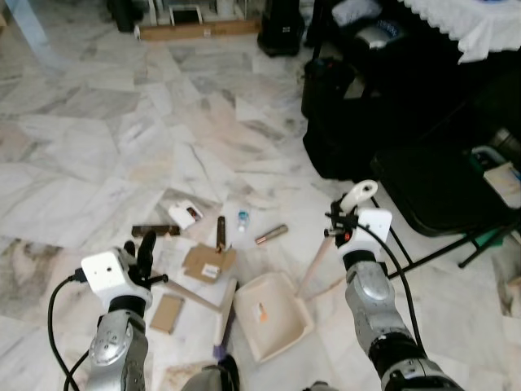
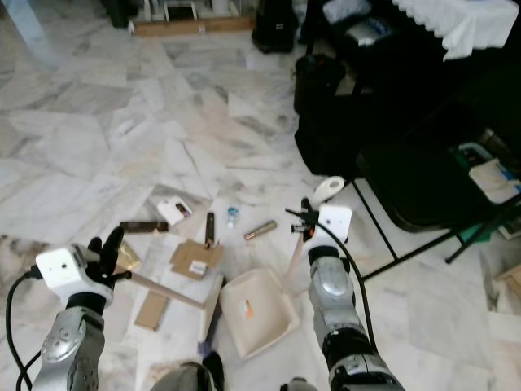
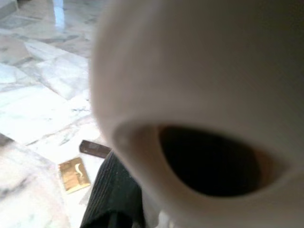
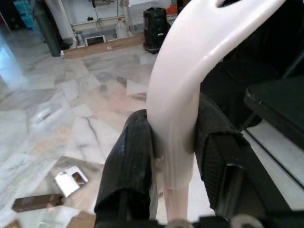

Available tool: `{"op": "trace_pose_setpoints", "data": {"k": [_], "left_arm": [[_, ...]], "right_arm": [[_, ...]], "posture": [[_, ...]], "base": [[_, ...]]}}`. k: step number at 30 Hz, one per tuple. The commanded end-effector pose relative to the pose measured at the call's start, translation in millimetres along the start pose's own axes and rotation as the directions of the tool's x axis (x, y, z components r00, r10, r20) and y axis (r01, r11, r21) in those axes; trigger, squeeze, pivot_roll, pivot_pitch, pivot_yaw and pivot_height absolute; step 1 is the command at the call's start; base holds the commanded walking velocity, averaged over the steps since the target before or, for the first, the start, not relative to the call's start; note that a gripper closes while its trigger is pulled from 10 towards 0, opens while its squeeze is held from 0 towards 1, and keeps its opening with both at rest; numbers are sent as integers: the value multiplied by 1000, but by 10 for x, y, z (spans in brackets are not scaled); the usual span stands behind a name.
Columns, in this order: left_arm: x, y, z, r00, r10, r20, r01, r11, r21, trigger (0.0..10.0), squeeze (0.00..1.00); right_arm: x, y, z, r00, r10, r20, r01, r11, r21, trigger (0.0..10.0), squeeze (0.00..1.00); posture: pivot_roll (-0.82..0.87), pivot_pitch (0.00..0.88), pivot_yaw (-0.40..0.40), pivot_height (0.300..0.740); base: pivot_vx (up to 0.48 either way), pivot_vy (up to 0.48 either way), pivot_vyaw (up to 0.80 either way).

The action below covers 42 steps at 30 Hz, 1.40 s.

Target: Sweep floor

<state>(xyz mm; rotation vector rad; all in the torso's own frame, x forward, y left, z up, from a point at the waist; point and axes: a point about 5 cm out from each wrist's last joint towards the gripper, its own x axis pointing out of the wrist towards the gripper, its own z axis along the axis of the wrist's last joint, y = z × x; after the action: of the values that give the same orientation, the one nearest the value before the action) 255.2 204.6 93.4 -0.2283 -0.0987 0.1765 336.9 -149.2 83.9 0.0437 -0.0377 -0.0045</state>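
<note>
In the lower middle of the left eye view we hold a cream dustpan flat on the marble floor, with a small orange scrap inside it. Our right gripper is clamped on the dustpan's handle; in the right wrist view both black fingers press against its pale stem. At lower left, our left gripper grips the broom handle, which slants down to the right to the broom head just left of the pan; the left wrist view shows one finger beside the handle's pale rounded end, so we cannot tell exactly how the fingers close. Litter lies above the pan: a cardboard piece, a white box, a dark bar, a small bottle, a brown tube. A smaller cardboard piece lies by the broom. A black chair stands at right.
</note>
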Motion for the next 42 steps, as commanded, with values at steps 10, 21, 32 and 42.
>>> {"op": "trace_pose_setpoints", "data": {"k": [10, 21, 32, 42], "left_arm": [[-9, -20, 29, 1000, -11, 4, 11, 1000, -16, 10000, 0], [-4, -5, 119, 999, -21, 27, 22, 1000, -17, 10000, 0], [58, -22, 519, 986, -50, 160, 56, 998, -33, 10000, 0], [149, -26, 786, 969, -6, 248, 21, 998, -61, 10000, 0]], "right_arm": [[5, -3, 19, 1000, -7, 14, 7, 1000, 9, 10000, 0], [7, 2, 18, 1000, -4, 15, 4, 1000, 9, 10000, 0], [15, -13, 24, 1000, -1, 17, 1, 1000, 7, 10000, 0], [-2, -6, 7, 1000, 5, 15, -6, 1000, 7, 10000, 0]], "posture": [[2, 192, -22, 740], [4, 190, -24, 740], [15, 173, -30, 740], [11, 168, -31, 740]], "base": [[0, 330, 0], [0, 314, 0], [0, 51, 0], [0, 0, 0]]}}
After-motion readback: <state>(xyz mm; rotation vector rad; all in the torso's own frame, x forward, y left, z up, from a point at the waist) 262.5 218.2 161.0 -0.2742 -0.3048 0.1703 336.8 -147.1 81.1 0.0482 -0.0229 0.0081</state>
